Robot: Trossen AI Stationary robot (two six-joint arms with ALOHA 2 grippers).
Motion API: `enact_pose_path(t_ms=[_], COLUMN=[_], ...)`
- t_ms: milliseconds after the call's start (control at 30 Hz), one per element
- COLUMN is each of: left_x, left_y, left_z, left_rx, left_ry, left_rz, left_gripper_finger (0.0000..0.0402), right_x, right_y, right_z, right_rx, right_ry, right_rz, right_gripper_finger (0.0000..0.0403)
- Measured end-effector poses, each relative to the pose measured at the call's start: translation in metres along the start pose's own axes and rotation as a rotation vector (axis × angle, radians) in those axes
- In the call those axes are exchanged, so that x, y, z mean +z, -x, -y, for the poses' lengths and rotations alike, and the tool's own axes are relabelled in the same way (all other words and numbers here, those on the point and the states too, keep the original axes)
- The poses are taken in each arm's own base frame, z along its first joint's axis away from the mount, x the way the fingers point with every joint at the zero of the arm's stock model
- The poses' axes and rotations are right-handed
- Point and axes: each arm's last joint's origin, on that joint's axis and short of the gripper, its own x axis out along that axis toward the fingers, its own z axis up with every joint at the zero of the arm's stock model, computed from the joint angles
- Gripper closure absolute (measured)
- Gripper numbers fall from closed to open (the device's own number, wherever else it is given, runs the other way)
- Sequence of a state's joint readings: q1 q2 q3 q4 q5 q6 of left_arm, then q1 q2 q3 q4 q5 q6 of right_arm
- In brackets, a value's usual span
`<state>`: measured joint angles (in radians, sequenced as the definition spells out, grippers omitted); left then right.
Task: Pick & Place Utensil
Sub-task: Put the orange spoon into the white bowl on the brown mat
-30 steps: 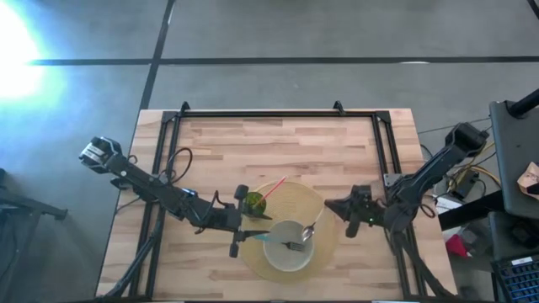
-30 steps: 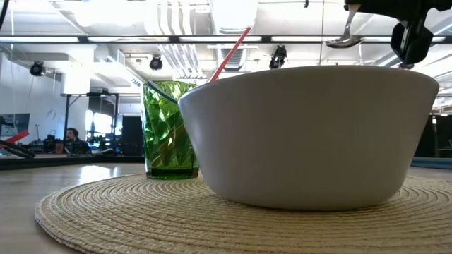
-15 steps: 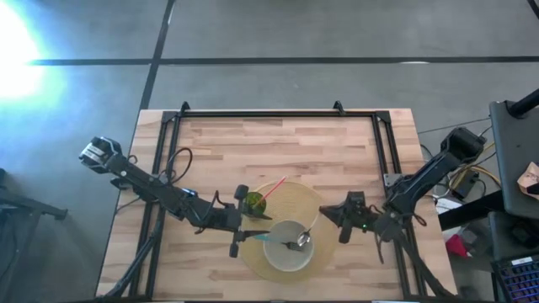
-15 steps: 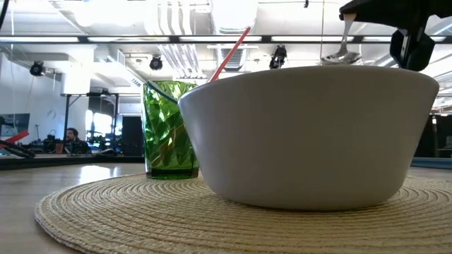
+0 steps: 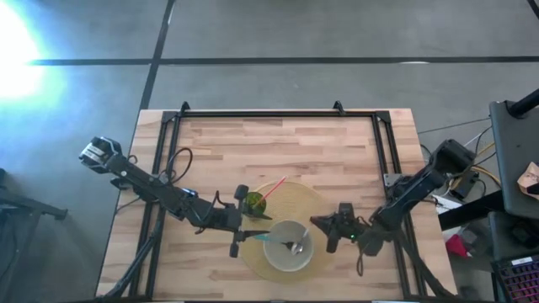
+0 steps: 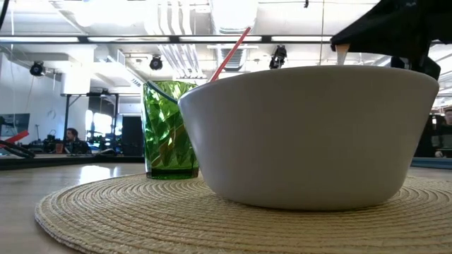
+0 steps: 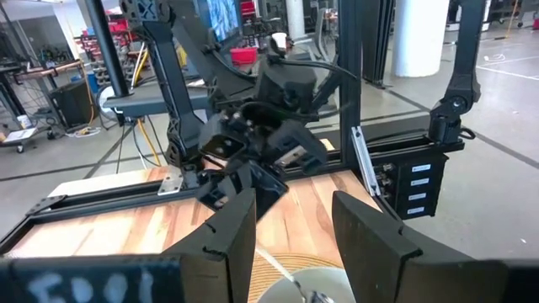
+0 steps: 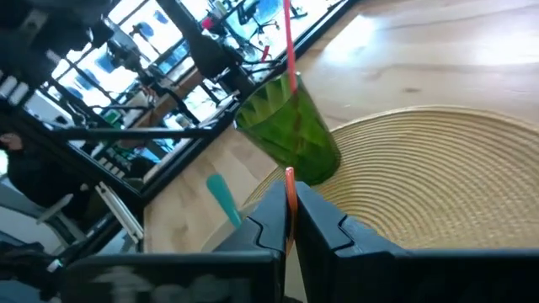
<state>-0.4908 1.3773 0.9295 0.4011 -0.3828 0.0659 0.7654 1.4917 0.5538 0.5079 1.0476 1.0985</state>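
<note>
Grey concrete floor surrounds my wooden desk [image 5: 278, 143], which fills the middle of the high view under a black frame. Low on the desk lies a round woven placemat [image 5: 316, 202], carrying a white bowl [image 5: 274, 252] and, just up and left of it, a green faceted glass [image 5: 253, 201] with a red straw [image 5: 274, 186] leaning toward the upper right. My right arm comes in from the right edge of the high view and stretches leftward and down across the desk's lower right corner, forearm low, its end effector [image 5: 316, 223] at the bowl's right rim. Those fingers are pressed together on the handle of a metal spoon [image 5: 296, 247], whose scoop end sits down inside the bowl; in the right wrist view the thin handle shows pinched between my two dark fingers [image 8: 261, 220], with the glass and mat beyond. In the low view the dark end effector hangs over the bowl's upper right rim. My left arm reaches from the left edge diagonally down toward centre, its end effector [image 5: 249, 238] waiting just left of the bowl, fingers parted with nothing between them. A teal object [image 5: 235, 247] lies at the bowl's left rim.
</note>
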Motion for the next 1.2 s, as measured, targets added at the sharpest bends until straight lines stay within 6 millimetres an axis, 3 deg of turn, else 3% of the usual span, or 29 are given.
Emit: enact_pose_path(t_ms=[400, 1200], left_x=[0.0, -0.001], left_y=[0.0, 0.0], left_z=[0.0, 0.0], left_rx=[-0.001, -0.002], left_ry=[0.015, 0.013], left_rz=[-0.003, -0.013], left_gripper_finger=[0.025, 0.025], right_x=[-0.018, -0.024], right_y=[-0.012, -0.011], right_z=[-0.012, 0.007], right_rx=[-0.014, -0.08], right_ry=[0.046, 0.103], right_rz=[-0.008, -0.037], right_gripper_finger=[0.0394, 0.0394])
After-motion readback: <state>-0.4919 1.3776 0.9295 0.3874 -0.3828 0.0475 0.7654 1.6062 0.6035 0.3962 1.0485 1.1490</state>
